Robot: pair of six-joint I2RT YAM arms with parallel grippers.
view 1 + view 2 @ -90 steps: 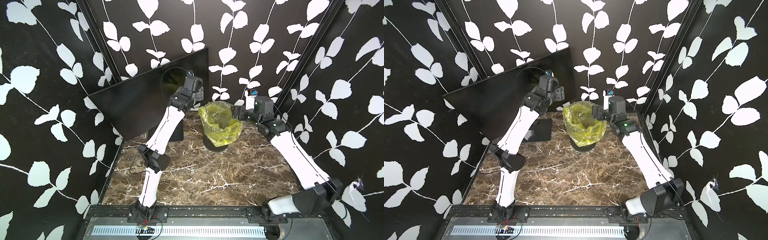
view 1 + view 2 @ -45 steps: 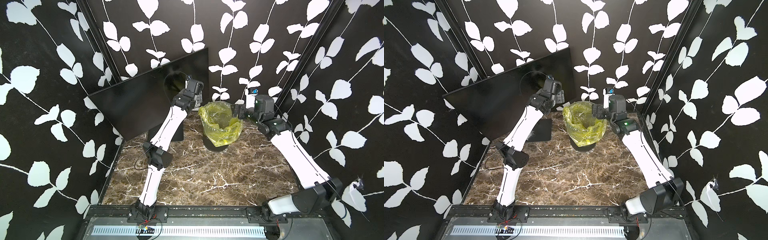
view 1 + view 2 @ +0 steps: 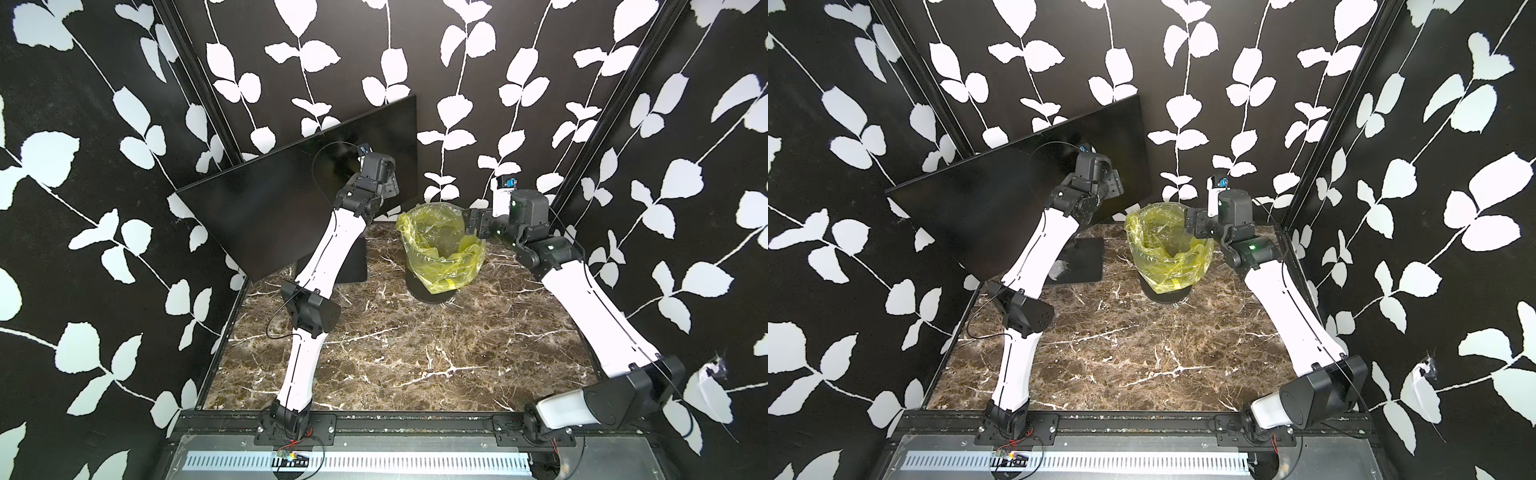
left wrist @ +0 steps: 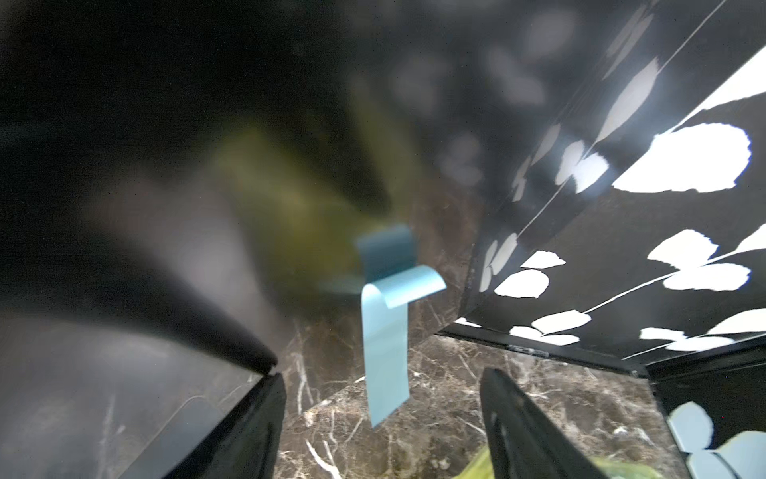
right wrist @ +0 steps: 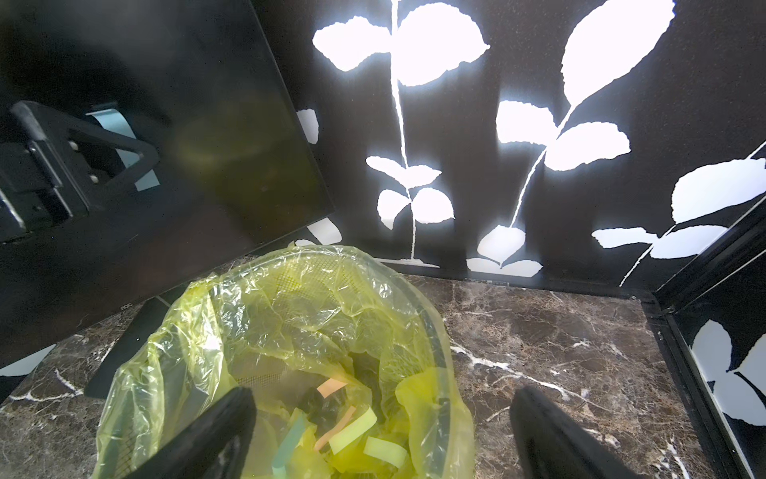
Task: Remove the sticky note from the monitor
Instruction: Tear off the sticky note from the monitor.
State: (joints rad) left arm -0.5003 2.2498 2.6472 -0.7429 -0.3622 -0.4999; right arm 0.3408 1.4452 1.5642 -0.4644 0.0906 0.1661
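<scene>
Up against the monitor (image 3: 270, 216) screen, near the side edge closest to the bin (image 3: 440, 249), is where it's all happening. The pale blue sticky note (image 4: 385, 356) sits on the glass with one end curling away from it. The left gripper (image 4: 380, 375) is nosed right in, its fingers (image 4: 530, 431) spread wide either side of the strip, nothing pinched yet. So I'd call this the reach-and-grab step, barely started since the note isn't off. Next move, I reckon, wants those fingers squeezing onto the loose bit without scraping the screen, then a peel away from the glass rather than a straight yank, since thin paper could slip or tear. The right gripper (image 5: 383, 394) hovers over the yellow-bagged bin on the bench (image 3: 415, 353), fingers also wide and empty. Coloured paper strips (image 5: 352, 431) lie in the bottom, so that's presumably where this one goes.
</scene>
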